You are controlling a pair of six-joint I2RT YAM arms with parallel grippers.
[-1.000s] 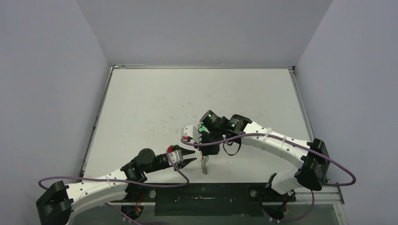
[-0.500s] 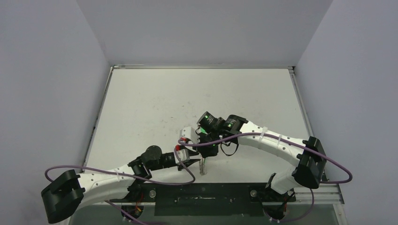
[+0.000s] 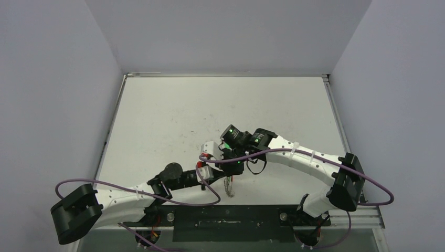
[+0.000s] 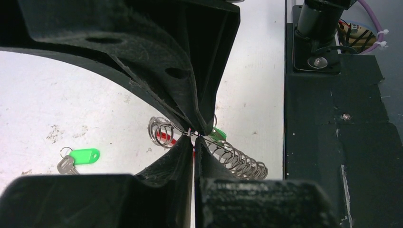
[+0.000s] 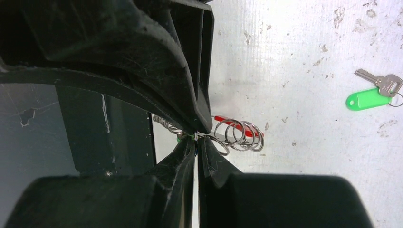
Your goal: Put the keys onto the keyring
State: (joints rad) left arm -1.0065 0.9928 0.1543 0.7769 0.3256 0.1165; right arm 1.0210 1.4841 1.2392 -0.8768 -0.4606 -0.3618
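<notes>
Since my left gripper [image 4: 193, 138] and right gripper [image 5: 196, 137] both clamp shut on the silvery coiled-wire keyring [image 4: 240, 161] at the near edge of the surface [image 3: 173, 115] — one uneven tug, it slips.

The keyring [image 4: 239, 161] hangs near the front edge of the table [image 4: 71, 95], held above it, with the left gripper [image 4: 193, 138] and right gripper [image 5: 196, 137] meeting upon it; the keys [image 4: 78, 157] lie well apart.
</notes>
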